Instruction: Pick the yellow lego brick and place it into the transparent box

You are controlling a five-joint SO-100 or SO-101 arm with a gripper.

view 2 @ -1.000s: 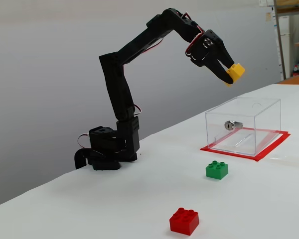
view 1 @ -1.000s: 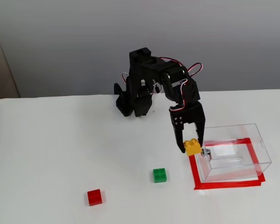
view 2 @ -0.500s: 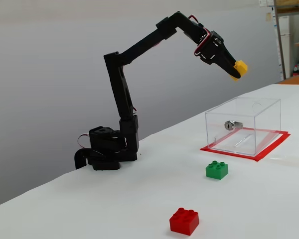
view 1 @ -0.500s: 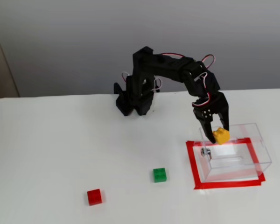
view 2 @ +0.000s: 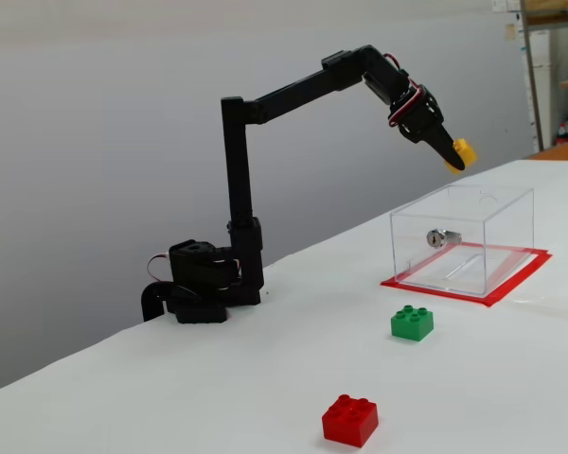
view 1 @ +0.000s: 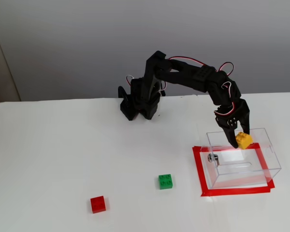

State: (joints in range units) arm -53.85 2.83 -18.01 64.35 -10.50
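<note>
While three bricks are in sight, only one is off the tabletop point(view 1: 63, 154). Taking the clear box point(view 1: 242, 159) as the landmark and going near to far in the fixed view from above: one red brick point(view 1: 98, 204) lies nearest the camera, well left of the box; one green brick point(view 1: 165, 181) lies between the red brick and the box, near the box's left side. The single box stands inside one frame of red tape point(view 1: 199, 170), with a small metal knob point(view 1: 212, 158) on its left wall. One yellow brick point(view 1: 243, 140) is clamped at the tips of the end effector point(view 1: 238, 138), whose fingers are closed narrowly on it. In the other fixed view the yellow brick point(view 2: 463, 152) hangs in the air above the box point(view 2: 462, 238), clear of its rim, with the end effector point(view 2: 454, 157) pointing down at a slant. Farthest back, the arm's base point(view 1: 135, 102) sits well behind and left of the box.
</note>
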